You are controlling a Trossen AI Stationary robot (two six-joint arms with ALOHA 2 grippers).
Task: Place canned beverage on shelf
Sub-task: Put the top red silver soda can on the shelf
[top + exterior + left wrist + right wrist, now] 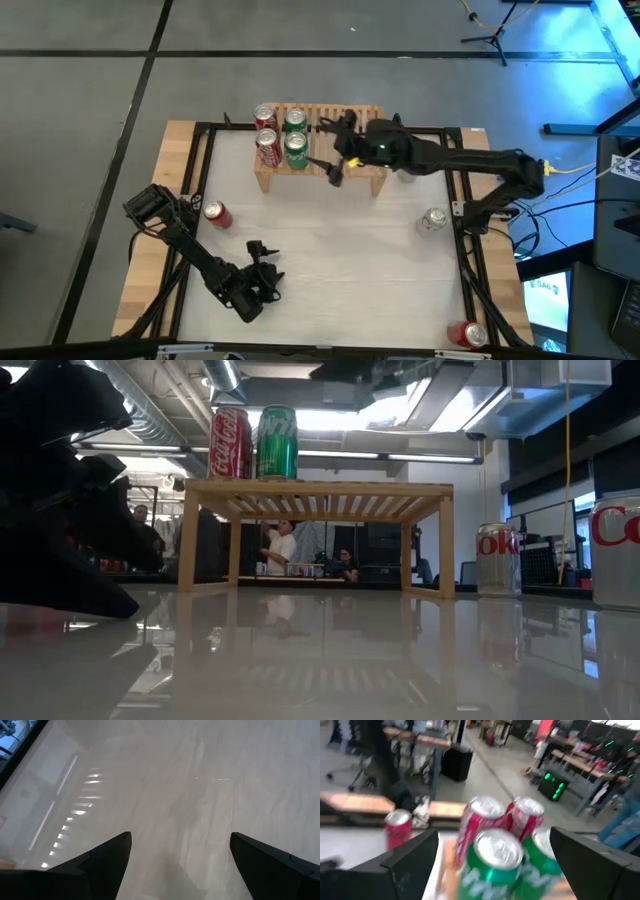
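Right gripper: spread wide, empty, hovering over the shelf just beside the stored cans. Left gripper: released, empty, idle low over the counter.

Stored: four cans, two red, two green, clustered at one end of the shelf.

Outstanding, by judgement: red can, silver can, corner can, all on the counter.

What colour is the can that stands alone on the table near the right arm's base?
Silver, with red lettering; the low view shows it best.
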